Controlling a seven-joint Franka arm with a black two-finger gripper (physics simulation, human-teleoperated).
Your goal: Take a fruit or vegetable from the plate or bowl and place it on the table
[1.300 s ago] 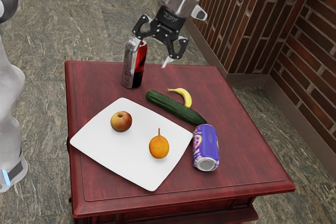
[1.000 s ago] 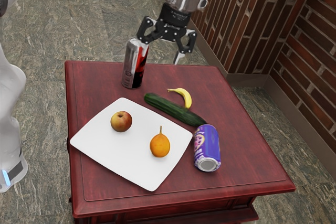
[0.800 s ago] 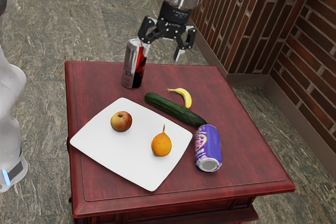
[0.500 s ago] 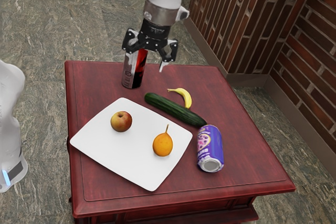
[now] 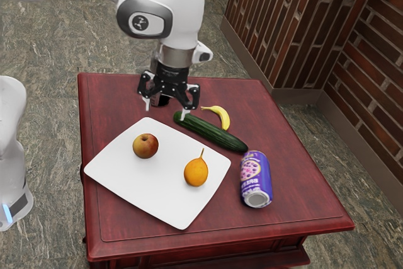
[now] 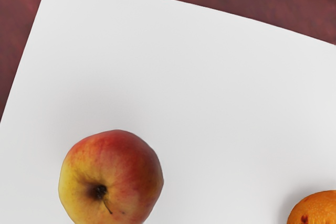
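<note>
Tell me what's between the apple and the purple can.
Between the apple and the purple can lies the orange fruit, on the plate, as the exterior view shows.

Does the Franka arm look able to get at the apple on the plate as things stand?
Probably yes: the gripper is open above the table, near the apple. Bare plate surrounds the fruit, and the orange fruit sits clearly apart, so nothing seems to block the way.

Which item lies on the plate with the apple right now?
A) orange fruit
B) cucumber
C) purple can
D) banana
A: the orange fruit sits on the plate along with the apple.
</note>
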